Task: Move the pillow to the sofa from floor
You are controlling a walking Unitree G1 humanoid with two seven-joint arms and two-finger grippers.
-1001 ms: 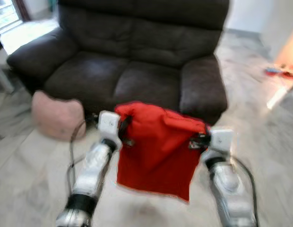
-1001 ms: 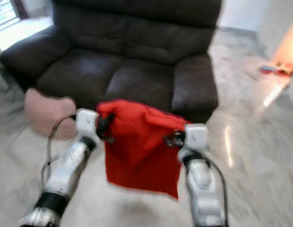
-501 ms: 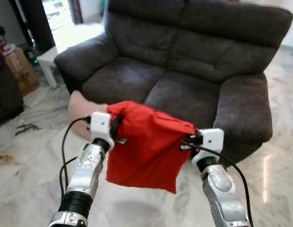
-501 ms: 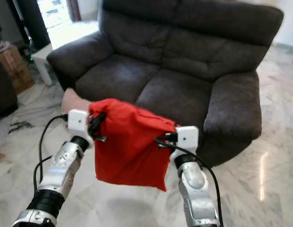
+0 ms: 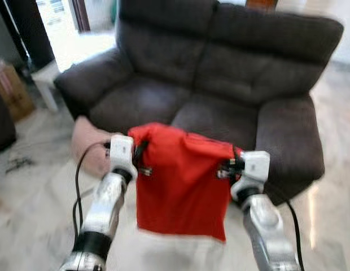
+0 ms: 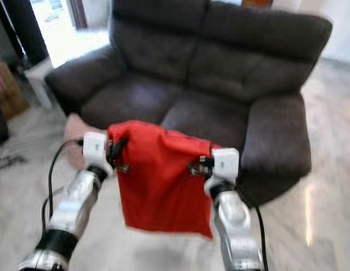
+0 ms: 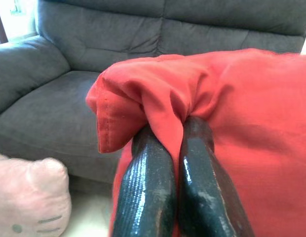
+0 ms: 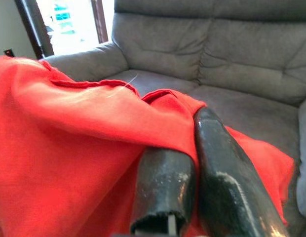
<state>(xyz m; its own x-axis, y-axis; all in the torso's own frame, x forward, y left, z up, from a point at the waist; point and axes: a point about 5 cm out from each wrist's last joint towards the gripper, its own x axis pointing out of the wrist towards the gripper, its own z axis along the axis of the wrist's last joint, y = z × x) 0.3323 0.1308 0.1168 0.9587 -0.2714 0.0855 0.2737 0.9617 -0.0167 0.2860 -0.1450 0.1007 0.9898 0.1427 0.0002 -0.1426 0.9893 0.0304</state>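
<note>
Before sofa (image 5: 220,73), red pillow (image 5: 183,186) hanging limp, crosswise

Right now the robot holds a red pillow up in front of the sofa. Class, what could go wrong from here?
1. Each gripper, left and right, pinches only a fold of fabric at a top corner of the pillow, so it might slip out.
2. The pillow hangs over the floor, short of the sofa; released now, it would likely miss the seat.
</note>
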